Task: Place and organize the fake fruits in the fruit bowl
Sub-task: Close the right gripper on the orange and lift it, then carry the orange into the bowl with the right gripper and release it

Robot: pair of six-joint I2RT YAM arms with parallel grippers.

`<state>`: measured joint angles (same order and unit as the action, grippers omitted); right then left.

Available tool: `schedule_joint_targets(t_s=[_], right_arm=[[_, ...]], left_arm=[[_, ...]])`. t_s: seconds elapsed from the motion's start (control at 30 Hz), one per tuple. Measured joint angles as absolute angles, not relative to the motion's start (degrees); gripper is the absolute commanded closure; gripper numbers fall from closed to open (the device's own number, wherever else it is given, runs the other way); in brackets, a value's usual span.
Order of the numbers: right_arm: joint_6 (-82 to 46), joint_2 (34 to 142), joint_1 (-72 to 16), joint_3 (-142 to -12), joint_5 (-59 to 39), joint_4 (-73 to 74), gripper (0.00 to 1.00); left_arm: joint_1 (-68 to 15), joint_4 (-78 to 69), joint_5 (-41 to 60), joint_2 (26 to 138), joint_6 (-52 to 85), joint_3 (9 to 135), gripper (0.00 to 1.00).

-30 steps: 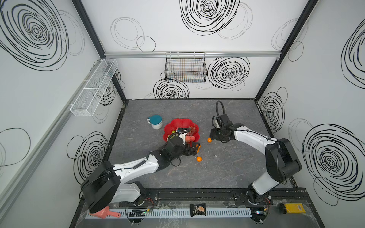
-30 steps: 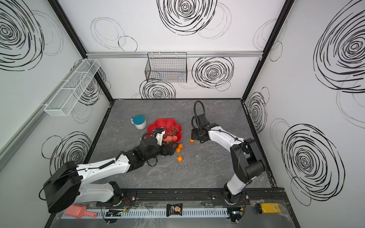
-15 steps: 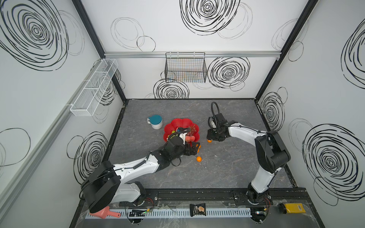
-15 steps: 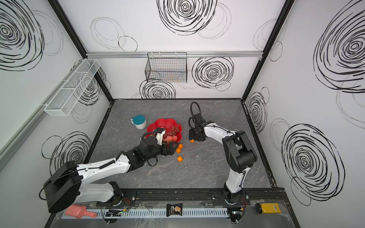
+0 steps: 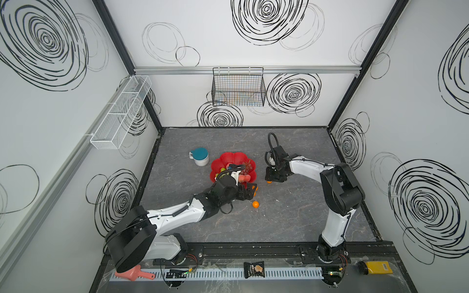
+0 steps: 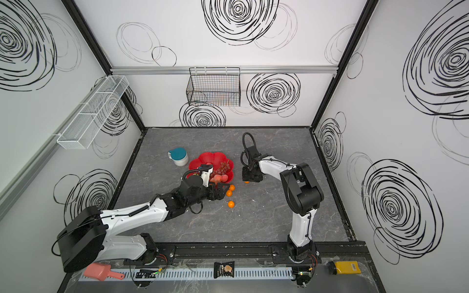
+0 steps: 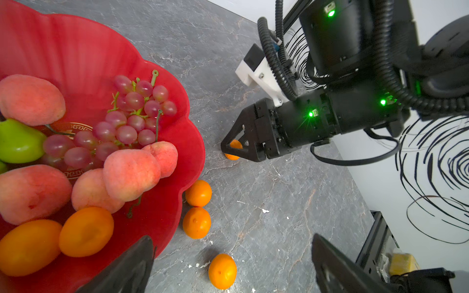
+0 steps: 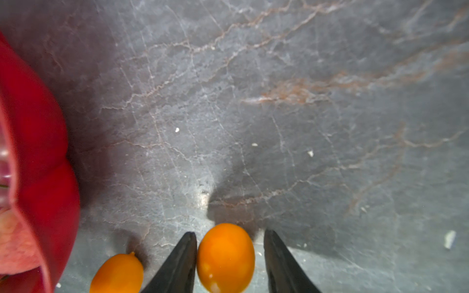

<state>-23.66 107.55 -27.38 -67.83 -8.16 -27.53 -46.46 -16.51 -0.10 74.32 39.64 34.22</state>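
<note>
One oval orange lies lengthwise between parted jaws of the right gripper, left gripper spread wide.

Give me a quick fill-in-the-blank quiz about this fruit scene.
The jaws of the right gripper straddle an ___ fruit on the table.
The grape bunch lies in the ___ bowl.
The mug has a ___ lid.
The jaws of the left gripper stand ___.
Answers: orange, red, teal, open.
</note>
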Motion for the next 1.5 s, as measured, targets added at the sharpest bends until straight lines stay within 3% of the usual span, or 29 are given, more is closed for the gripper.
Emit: schedule_joint_targets(t_s=[0.33,0.7,1.17,1.5], right_arm=[[-23.27,108.09,-27.86,-68.47,-8.34,-28.23,0.62],[-23.29,107.33,-28.12,-68.23,-8.1,-29.23,0.63],[-25.26,90.41,-30.2,-60.01,-7.62,-29.82,0.68],[-27.11,86.3,-36.84,-60.12,-6.57,-29.8,0.69]], left_arm=[[-46.46,-16.51,-0.03,74.37,39.64,34.22,0.01],[-46.46,-16.38,0.01,74.11,39.66,34.22,0.01],[-46.46,-11.09,-1.58,62.5,40.03,32.64,0.01],[-46.44,-2.68,-6.22,57.34,41.08,30.85,0.01]])
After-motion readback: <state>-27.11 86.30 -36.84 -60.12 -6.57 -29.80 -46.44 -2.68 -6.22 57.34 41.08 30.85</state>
